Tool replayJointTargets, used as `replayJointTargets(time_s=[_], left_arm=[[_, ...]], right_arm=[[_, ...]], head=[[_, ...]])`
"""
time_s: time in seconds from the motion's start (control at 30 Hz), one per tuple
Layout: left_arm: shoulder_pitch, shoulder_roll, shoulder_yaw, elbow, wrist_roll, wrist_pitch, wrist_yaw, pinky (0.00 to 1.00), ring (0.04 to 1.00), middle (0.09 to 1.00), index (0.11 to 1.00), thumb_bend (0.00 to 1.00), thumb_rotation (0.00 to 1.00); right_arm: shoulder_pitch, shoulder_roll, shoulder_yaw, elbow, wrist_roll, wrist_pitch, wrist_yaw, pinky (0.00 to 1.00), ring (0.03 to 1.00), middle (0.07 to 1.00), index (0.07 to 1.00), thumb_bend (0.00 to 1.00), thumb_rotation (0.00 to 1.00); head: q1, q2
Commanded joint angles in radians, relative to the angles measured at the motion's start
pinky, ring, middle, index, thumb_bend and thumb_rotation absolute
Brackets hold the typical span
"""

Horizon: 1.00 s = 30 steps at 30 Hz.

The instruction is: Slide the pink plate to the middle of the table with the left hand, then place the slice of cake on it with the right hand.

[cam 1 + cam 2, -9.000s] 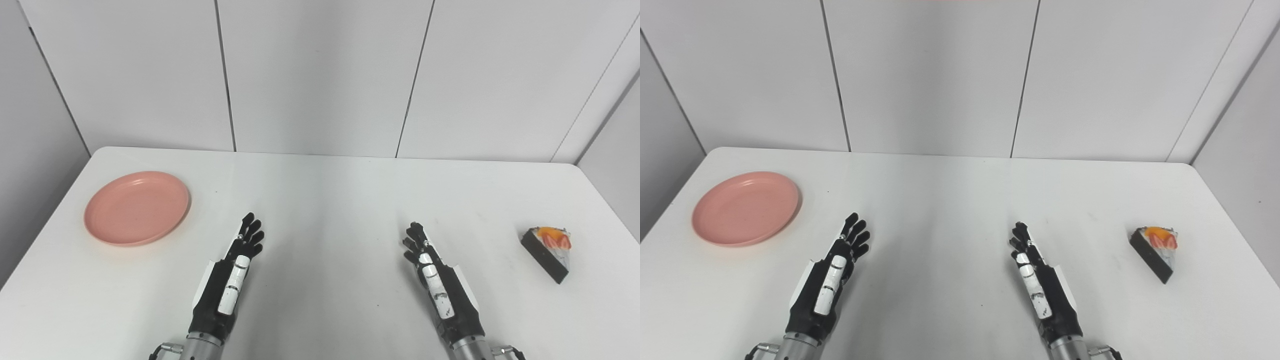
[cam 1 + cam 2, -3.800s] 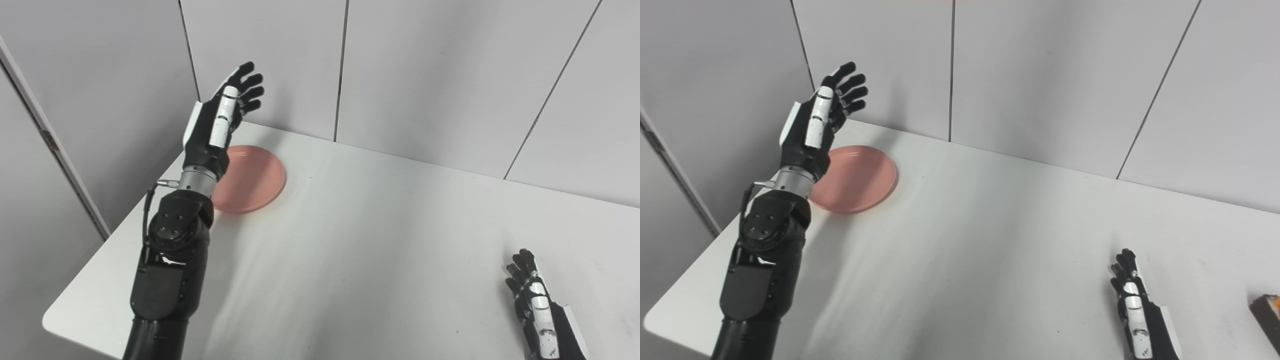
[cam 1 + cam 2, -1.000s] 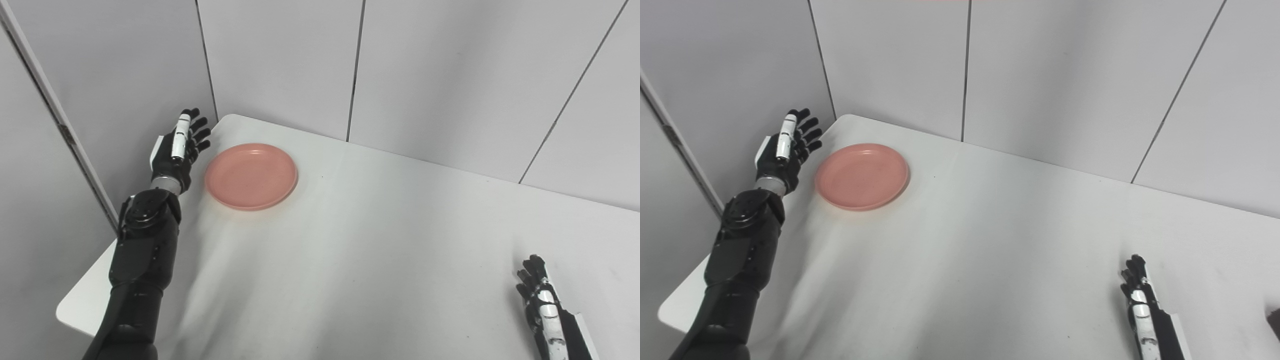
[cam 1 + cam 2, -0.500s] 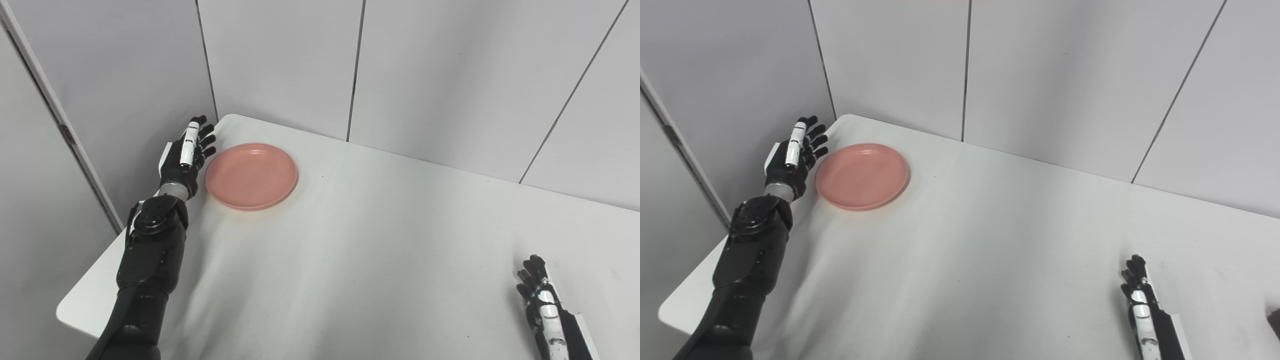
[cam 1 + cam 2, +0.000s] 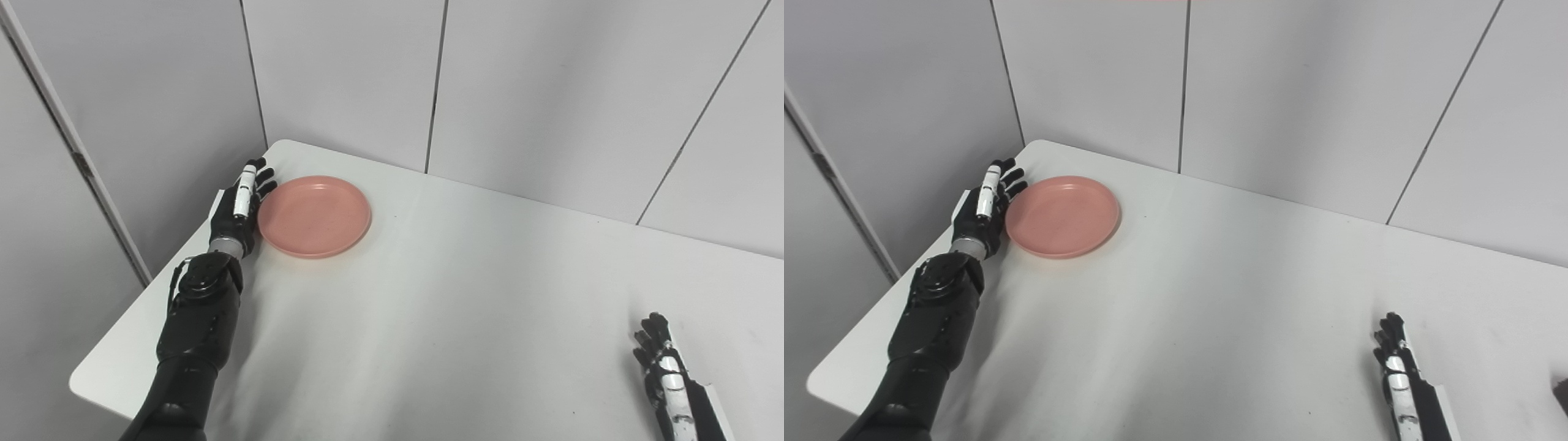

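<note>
Left hand (image 5: 240, 205) is flat and open, fingers spread a bit and holding nothing, set edge-on against the left rim of the pink plate (image 5: 314, 215). Looks like it's touching or as good as touching the rim, which is where you'd want it for a sideways shove. The arm behind it runs down the left edge of the table (image 5: 429, 318) toward the near corner.

The plate sits at the far left of the table, close to the far corner and nowhere near the middle. So I'd say the slide is only just getting going: contact is more or less made, but nearly the whole trip to the right is left.

Way over on the near right, the right hand (image 5: 1402, 373) is just parked low on the table, fingers straight and close together, gripping nothing. It's partly cut off by the bottom edge.

The slice of cake is basically out of shot. There's a dark sliver at the right edge of the right eye view that could be it, but I can't tell for sure. So the cake step hasn't started.

Count: one plate, one table, two hands, and maybe one cake, barely peeking in. Nothing on the plate.
</note>
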Motion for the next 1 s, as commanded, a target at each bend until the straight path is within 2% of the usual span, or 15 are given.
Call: replayJointTargets(time_s=[0.0, 0.2, 0.4, 0.53, 0.63, 0.97], left_arm=[[-0.023, 0.006, -0.005, -0.009, 0.01, -0.044, 0.001, 0.9, 0.901, 0.911, 0.891, 0.37, 1.0], [-0.017, -0.007, -0.014, 0.001, 0.011, -0.054, 0.006, 0.89, 0.901, 0.911, 0.894, 0.37, 0.99], [-0.002, -0.024, -0.047, -0.01, 0.012, -0.062, -0.021, 0.91, 0.91, 0.917, 0.908, 0.37, 0.98], [0.0, -0.046, -0.064, -0.019, 0.018, -0.053, -0.022, 0.92, 0.916, 0.919, 0.906, 0.36, 0.96], [0.001, -0.06, -0.081, -0.016, 0.02, -0.055, -0.027, 0.92, 0.911, 0.914, 0.906, 0.37, 0.98], [0.015, -0.118, -0.141, -0.062, 0.021, -0.048, -0.047, 0.91, 0.913, 0.916, 0.904, 0.38, 1.0]], right_arm=[[0.056, -0.015, -0.002, 0.039, -0.004, -0.014, 0.003, 1.0, 1.0, 1.0, 1.0, 0.4, 1.0], [0.054, -0.013, -0.002, 0.045, -0.001, -0.017, 0.004, 1.0, 1.0, 1.0, 1.0, 0.4, 1.0], [0.051, -0.007, 0.0, 0.053, 0.001, -0.028, 0.003, 1.0, 1.0, 1.0, 1.0, 0.38, 1.0], [0.054, -0.01, 0.01, 0.025, 0.003, 0.003, 0.014, 1.0, 1.0, 1.0, 1.0, 0.4, 1.0], [0.058, -0.011, 0.013, 0.015, 0.004, 0.007, 0.016, 1.0, 1.0, 1.0, 1.0, 0.39, 1.0], [0.065, -0.009, 0.03, -0.012, -0.035, 0.005, -0.001, 1.0, 0.997, 1.0, 1.0, 0.4, 1.0]], head=[[-0.001, 0.003], [-0.014, 0.006], [-0.044, 0.013], [-0.067, 0.02], [-0.078, 0.024], [-0.17, 0.064]])
